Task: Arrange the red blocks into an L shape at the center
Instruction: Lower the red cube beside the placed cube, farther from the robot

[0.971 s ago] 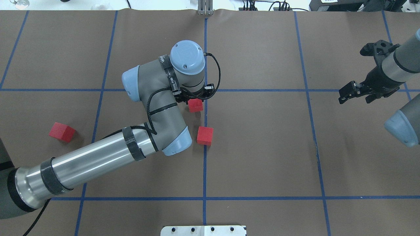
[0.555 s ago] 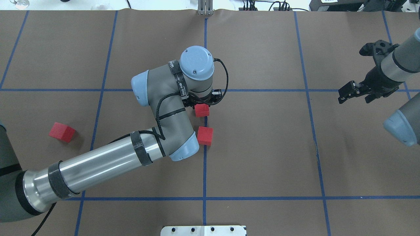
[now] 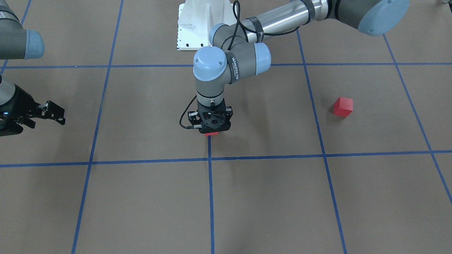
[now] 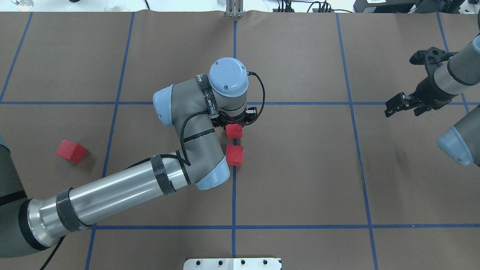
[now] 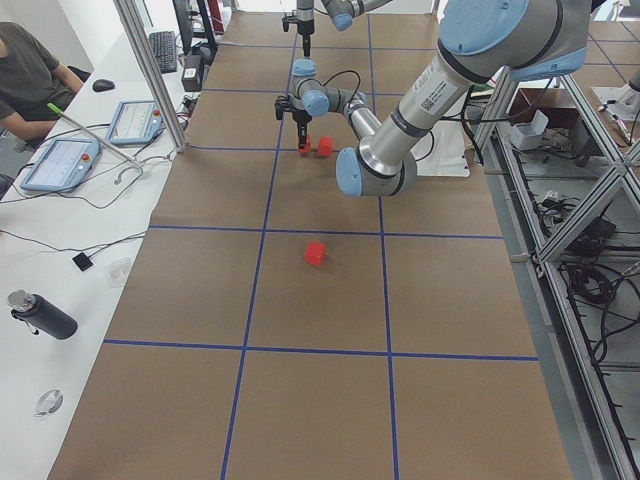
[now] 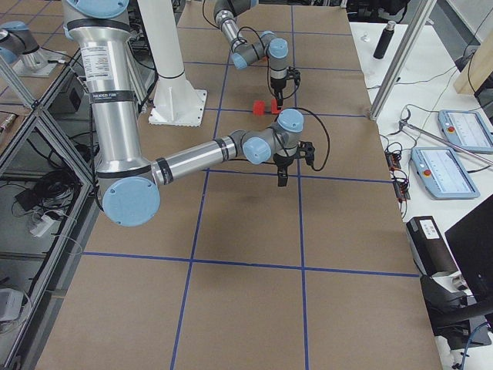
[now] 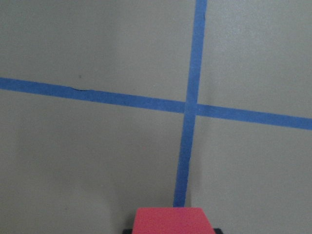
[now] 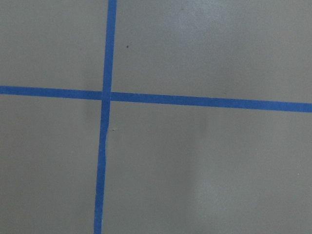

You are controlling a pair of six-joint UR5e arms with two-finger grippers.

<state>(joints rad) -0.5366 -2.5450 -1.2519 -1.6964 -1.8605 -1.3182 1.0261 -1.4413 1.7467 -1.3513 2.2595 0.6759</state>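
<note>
Stock: held red block (image 4: 234, 131) clamped in left pincer (image 3: 210, 130) at central tape line (image 4: 234, 195) of bench (image 4: 300, 168), second red block (image 4: 234, 155) just beside it, third red block (image 4: 70, 150) well apart toward robot's left; right pincer (image 4: 394, 107) fingers apart.

1 camera looks down from behind the robot (image 3: 192, 31), 1 faces it, 2 stand at the table (image 5: 320, 400) ends — all 4 share the center (image 4: 234, 180); 2 wrist cameras look down closely.
</note>
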